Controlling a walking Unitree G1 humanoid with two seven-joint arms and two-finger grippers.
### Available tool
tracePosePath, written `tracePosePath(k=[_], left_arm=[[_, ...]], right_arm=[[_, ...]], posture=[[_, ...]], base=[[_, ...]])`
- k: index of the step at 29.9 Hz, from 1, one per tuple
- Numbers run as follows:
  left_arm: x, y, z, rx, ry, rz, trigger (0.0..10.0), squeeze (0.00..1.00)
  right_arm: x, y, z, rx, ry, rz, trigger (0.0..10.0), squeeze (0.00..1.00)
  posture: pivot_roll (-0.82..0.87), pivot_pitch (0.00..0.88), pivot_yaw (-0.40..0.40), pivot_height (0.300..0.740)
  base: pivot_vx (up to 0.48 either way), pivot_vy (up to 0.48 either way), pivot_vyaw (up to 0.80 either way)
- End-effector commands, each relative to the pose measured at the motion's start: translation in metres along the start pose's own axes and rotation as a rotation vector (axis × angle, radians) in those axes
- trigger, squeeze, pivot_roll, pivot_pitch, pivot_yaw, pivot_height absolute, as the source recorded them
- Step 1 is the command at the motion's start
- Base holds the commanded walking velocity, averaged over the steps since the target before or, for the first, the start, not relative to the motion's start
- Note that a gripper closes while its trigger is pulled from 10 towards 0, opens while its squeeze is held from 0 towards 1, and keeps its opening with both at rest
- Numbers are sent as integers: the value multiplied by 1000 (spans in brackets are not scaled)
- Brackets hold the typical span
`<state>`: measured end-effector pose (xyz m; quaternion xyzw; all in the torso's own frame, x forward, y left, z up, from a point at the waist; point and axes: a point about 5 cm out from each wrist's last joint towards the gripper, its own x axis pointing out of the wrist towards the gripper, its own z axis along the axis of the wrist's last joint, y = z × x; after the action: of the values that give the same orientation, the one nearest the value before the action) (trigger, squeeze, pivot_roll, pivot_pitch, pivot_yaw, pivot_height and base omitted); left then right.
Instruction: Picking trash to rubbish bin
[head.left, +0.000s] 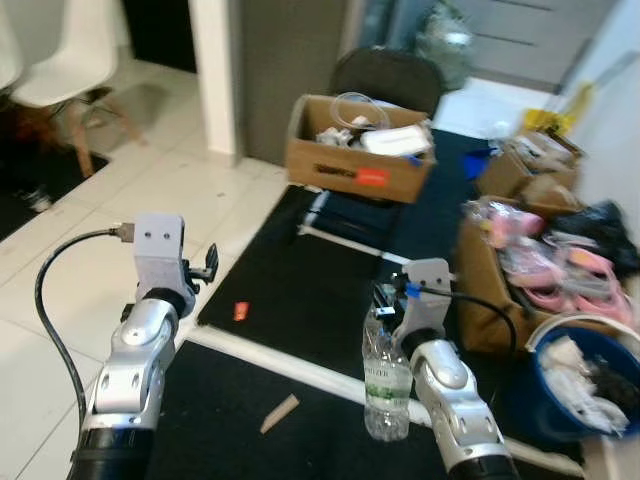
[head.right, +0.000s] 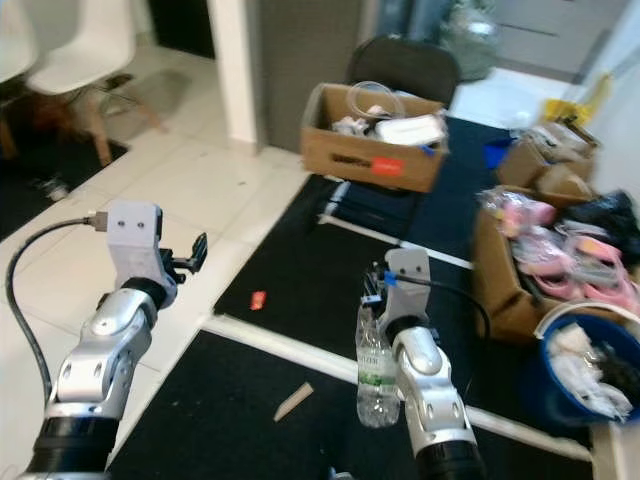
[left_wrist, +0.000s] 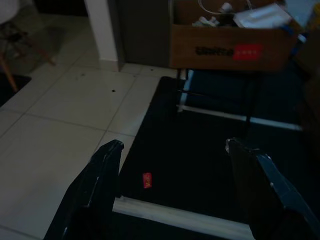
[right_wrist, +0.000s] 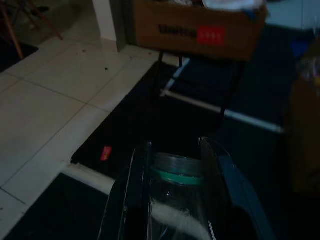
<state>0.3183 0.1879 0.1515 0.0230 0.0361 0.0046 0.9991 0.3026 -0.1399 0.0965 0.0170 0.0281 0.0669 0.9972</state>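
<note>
- The right gripper pinches a clear plastic bottle at the neck, one black finger on each side of its open, green-ringed mouth; the bottle hangs upright above the black mat.
- The left gripper is spread wide and holds nothing, raised over the edge where the white tiled floor meets the mat.
- A small red scrap lies on the mat between the two arms, and a pale strip lies on the nearer mat.
- A blue bin holding rubbish stands near the bottle, on the robot's right.
- Farther off, a cardboard box rests on a black chair.
</note>
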Motion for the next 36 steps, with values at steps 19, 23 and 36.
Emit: tracePosePath(k=[19,23,36], left_arm=[[-6,-11,-16,-19,24,-77,10000,0],[-7,-11,-16,-31,13,-83,10000,0],[-10,-14,-10,-52,-44,-100,10000,0]], right_arm=[[-7,-6,-8,27,6,-32,10000,0],[-5,4,-6,58,-12,24,10000,0],[1,17,0,72,-25,105,10000,0]], posture=[[9,107,32,740],[10,107,29,740],[11,111,30,740]], base=[[0,0,-800],[0,0,0],[111,0,0]])
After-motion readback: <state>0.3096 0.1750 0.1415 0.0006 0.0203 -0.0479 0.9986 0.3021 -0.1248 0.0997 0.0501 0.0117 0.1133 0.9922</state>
